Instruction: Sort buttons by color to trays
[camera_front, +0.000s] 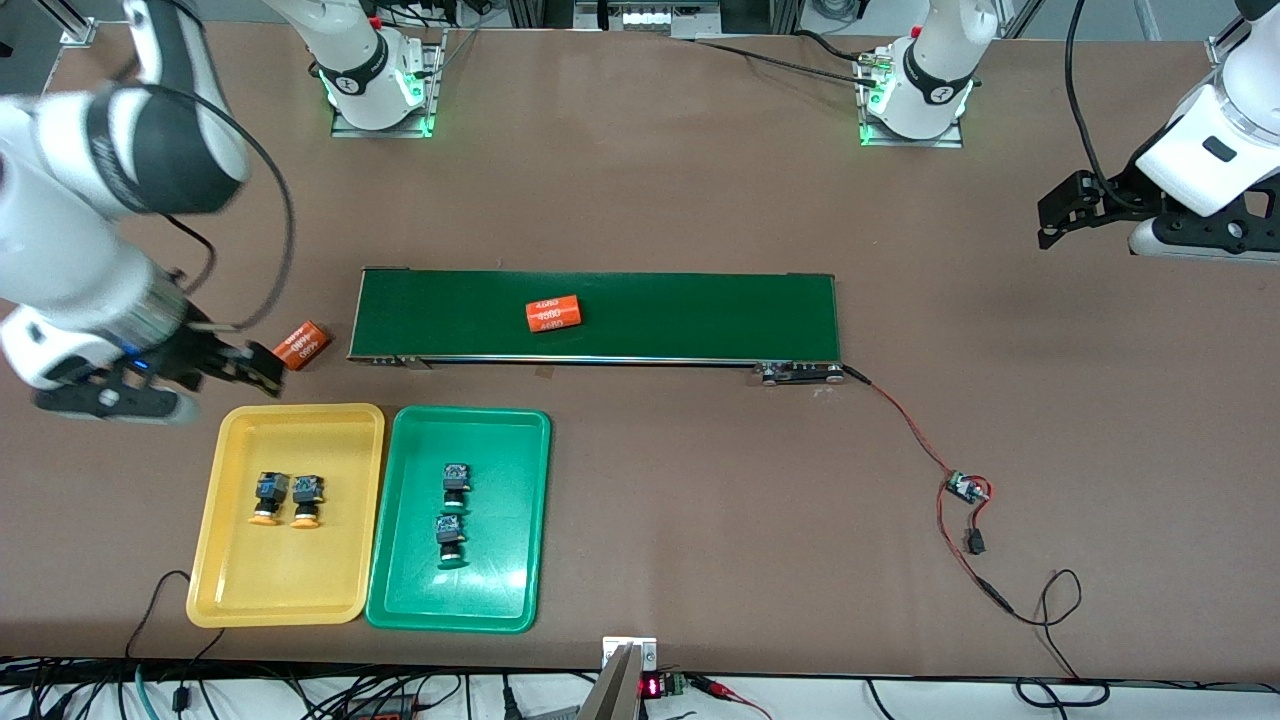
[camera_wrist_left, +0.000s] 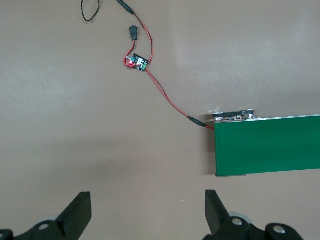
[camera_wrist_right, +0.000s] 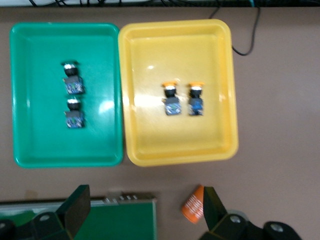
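Front view: the right jaws (camera_front: 255, 372) hang wide open and empty above the table (camera_front: 640, 200), beyond the yellow tray's (camera_front: 290, 590) rim nearest the conveyor belt (camera_front: 700, 312). An orange cylinder (camera_front: 302, 344) lies just beside them; another (camera_front: 553, 314) lies on the belt. Two yellow-capped buttons (camera_front: 285, 498) lie in the yellow tray, two green-capped buttons (camera_front: 453, 512) in the green tray (camera_front: 450, 610) beside it. The left jaws (camera_front: 1050, 215) wait, empty, well apart from both trays.

Left wrist view: black fingers (camera_wrist_left: 77, 215) spread wide over bare table, with the belt's end and a small circuit board (camera_wrist_left: 137, 63) on red wires ahead of them.

Right wrist view: both filled trays lie ahead of the parted fingers (camera_wrist_right: 75, 207).
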